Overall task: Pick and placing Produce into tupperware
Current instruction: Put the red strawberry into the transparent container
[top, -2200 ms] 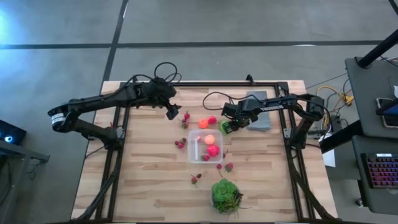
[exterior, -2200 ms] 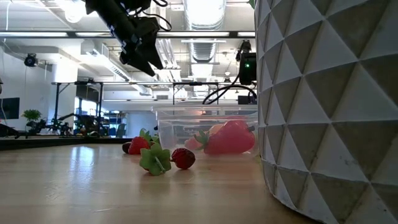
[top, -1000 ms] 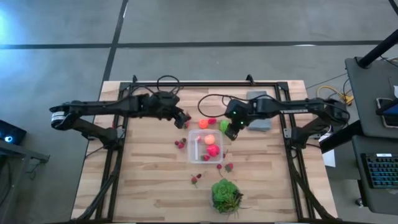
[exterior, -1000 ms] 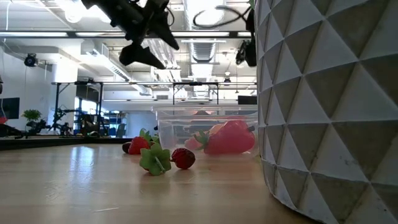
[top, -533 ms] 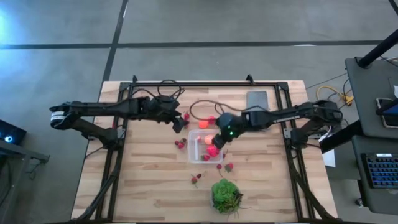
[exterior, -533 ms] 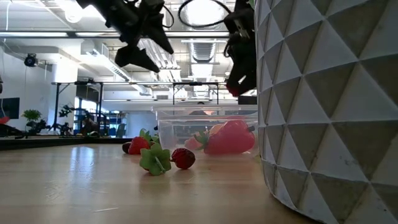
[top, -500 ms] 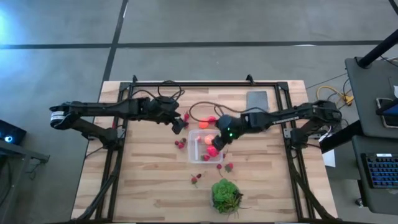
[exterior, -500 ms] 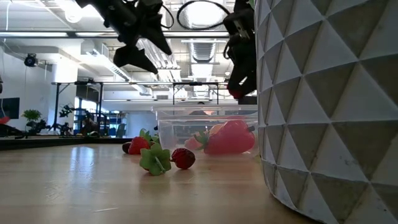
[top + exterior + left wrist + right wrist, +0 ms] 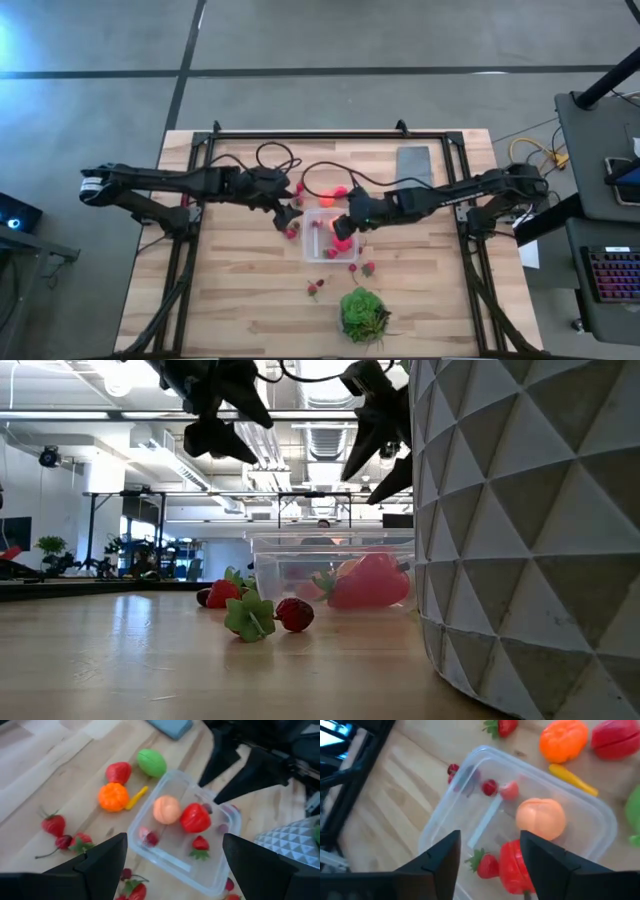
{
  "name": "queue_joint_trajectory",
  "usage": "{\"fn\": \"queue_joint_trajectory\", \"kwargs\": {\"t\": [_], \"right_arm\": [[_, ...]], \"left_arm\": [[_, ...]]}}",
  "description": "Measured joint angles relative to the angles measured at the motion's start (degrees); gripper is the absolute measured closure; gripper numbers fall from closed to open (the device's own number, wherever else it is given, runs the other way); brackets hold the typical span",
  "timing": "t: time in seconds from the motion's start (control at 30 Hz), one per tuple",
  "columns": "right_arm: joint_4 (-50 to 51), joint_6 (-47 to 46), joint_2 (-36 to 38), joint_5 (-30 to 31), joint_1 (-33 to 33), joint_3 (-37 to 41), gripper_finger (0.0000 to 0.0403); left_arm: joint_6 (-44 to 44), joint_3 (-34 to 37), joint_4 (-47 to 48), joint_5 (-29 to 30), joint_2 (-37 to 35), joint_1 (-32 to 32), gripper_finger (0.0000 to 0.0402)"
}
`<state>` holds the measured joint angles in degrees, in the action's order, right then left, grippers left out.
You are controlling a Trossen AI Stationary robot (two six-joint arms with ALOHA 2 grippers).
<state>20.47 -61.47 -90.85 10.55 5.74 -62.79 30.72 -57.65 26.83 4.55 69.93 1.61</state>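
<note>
The clear tupperware [image 9: 312,247] sits mid-table and holds a peach-orange ball [image 9: 540,817], a red piece [image 9: 512,867], a strawberry [image 9: 487,865] and small berries [image 9: 490,786]. My right gripper [image 9: 340,228] hangs open just above its right part [image 9: 490,837], touching nothing. My left gripper [image 9: 283,215] hovers open above the table by the tupperware's far-left corner [image 9: 175,840]. Loose produce lies on the wood beyond the far rim: an orange piece [image 9: 113,796], a red one [image 9: 118,771], a lime-green one [image 9: 151,762] and a yellow stick [image 9: 136,797].
Strawberries and berries lie scattered left of the tupperware [image 9: 291,231] and on its near side [image 9: 313,288] [image 9: 367,268]. A green plant in a white faceted pot [image 9: 362,312] stands near the front edge. A flat grey slab [image 9: 415,160] lies far right. Black frame rails [image 9: 190,240] run along the sides.
My right gripper has moved toward the table's left until it is over the tupperware, and its fingers have opened. The small red piece seen at its tips half a second ago is no longer there. My left gripper has shifted a little toward the near edge.
</note>
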Motion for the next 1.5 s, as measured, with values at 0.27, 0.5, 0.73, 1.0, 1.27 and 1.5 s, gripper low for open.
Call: {"fn": "queue_joint_trajectory", "kwargs": {"t": [0.27, 0.5, 0.73, 1.0, 1.27, 1.5], "right_arm": [[23.0, 5.1, 0.4, 2.0, 0.3, -7.7, 0.0171], [39.1, 8.7, 0.4, -0.1, 1.4, -8.9, 0.0174], [35.6, 14.3, -0.1, 0.2, -1.3, -4.5, 0.0174], [30.7, 24.7, 0.0, 1.7, -2.7, 0.5, 0.0177], [29.6, 34.9, 0.0, 1.6, -2.7, 4.7, 0.0176], [26.8, 36.3, 0.0, 1.4, -3.5, 6.5, 0.0175]], "left_arm": [[1.2, 0.9, 0.7, 0.1, 0.3, -4.0, 0.0088], [6.5, 4.9, -4.1, 1.9, 0.1, -4.2, 0.0088], [16.1, 5.3, -7.8, 2.0, 1.3, -3.5, 0.0088], [18.5, 5.6, -20.1, 2.5, 1.6, -2.7, 0.0088], [23.4, 5.6, -28.7, 7.8, 1.5, -0.3, 0.0088], [39.8, 8.5, -20.9, 6.3, 1.5, 4.6, 0.0088]]}}
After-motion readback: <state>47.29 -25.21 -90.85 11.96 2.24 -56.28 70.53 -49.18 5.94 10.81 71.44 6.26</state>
